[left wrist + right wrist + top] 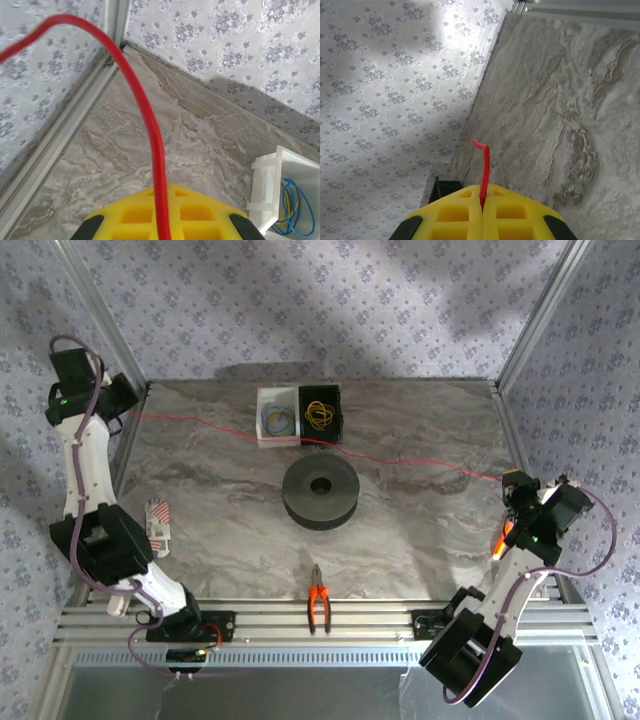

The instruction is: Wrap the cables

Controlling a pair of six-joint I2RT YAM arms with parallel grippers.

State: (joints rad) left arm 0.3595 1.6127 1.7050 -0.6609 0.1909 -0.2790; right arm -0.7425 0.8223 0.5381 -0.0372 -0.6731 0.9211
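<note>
holding the red wire [149, 125] stretched from far left to right just beyond the black spool [321, 494], i have left gripper [124, 412] and right gripper [510, 481] both clamped on it, nothing wound yet.

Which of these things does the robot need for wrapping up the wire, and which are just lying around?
For the job:
- thin red wire, stretched between the left claw and the right claw
- black round spool

Just lying about:
- orange-handled pliers
- blue wire coil in a white box
- yellow wire coil in a black box
- small red-and-white packet
</note>
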